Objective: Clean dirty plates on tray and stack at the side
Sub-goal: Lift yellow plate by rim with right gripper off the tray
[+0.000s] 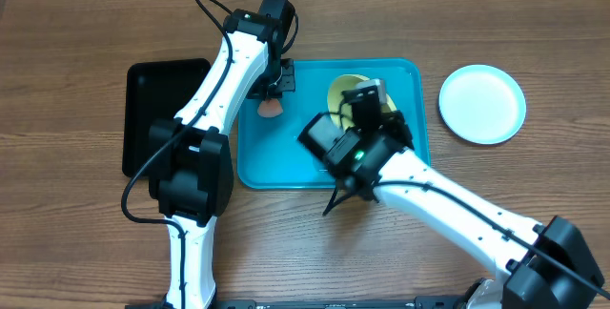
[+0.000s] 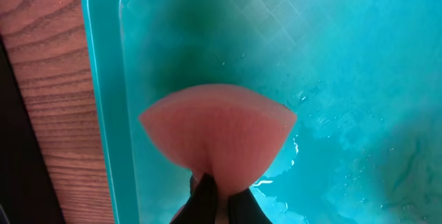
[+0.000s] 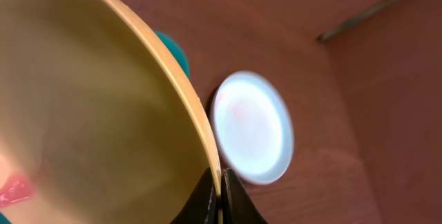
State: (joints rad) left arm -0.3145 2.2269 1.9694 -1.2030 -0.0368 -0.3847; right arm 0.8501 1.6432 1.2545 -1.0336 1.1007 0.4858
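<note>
a plate (image 1: 482, 104) lies right of the tray (image 1: 276, 161), a smaller tray (image 1: 152, 99) left.

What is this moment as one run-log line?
left gripper: shut on pink sponge over tray | right gripper: shut on yellow-green plate rim, tilted above tray | white plate: on table, apart from tray

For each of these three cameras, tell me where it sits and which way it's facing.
Overhead: fixed above the table, looking straight down on the tray; the left arm and right arm show.
Left wrist: on the left arm, facing down at the tray; left pincer pinches a pink sponge.
Right wrist: looks along the yellow-green plate clamped by the right pincer.
Shared: the white plate appears in right wrist and overhead.
</note>
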